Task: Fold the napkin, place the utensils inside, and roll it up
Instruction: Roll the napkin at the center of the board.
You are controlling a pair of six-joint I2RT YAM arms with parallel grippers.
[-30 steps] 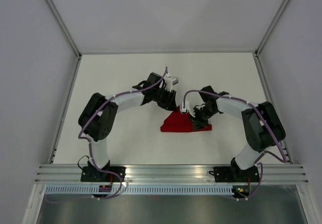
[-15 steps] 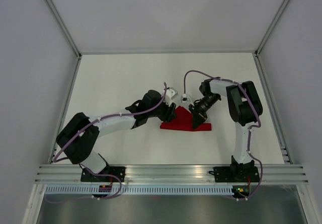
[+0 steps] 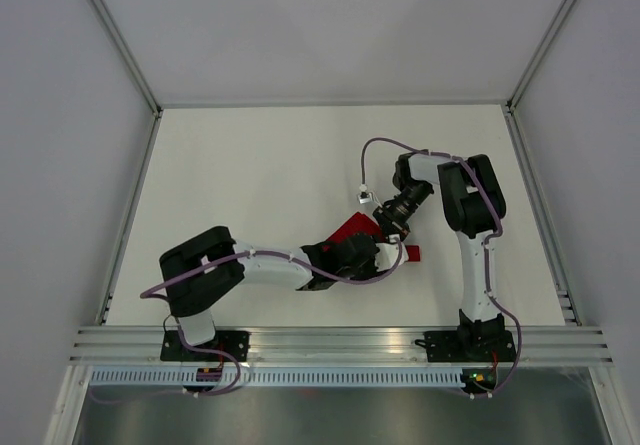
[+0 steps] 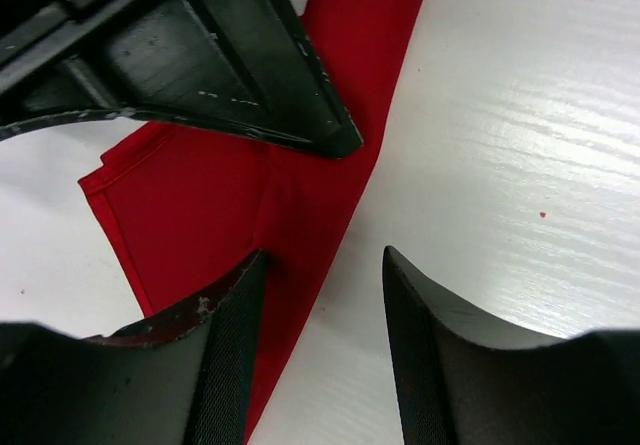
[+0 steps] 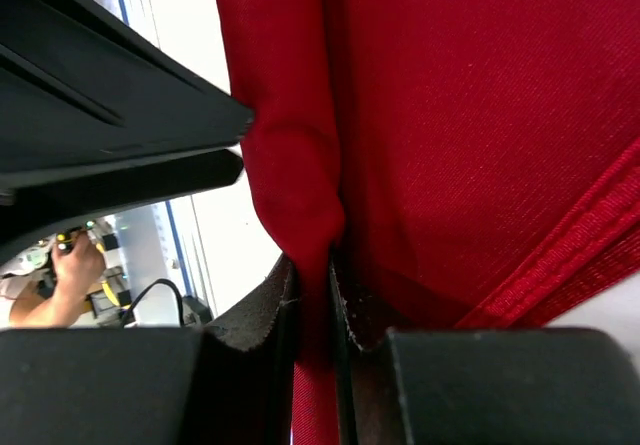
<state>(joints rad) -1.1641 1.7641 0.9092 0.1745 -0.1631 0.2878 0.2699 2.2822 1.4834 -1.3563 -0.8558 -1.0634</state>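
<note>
napkin [image 3: 350, 232]: on the table [image 3: 250, 165], part-folded, largely covered by both grippers. right gripper [image 5: 312, 285]: jaws closed, pinching a raised fold. left gripper [image 4: 324, 255]: jaws apart, holding nothing, straddling the cloth's edge. risk: thin fold slipping from the pinch, or the crowded grippers colliding. hidden: fold shape overhead; no utensils visible anywhere.

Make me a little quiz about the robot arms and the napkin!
1. True or false: the right end effector pinches a fold of the napkin.
2. The left end effector is: A open, B shut on the napkin, C out of view.
3. Fill in: the napkin's colour is ___.
Key: 1 true; 2 A; 3 red.
</note>
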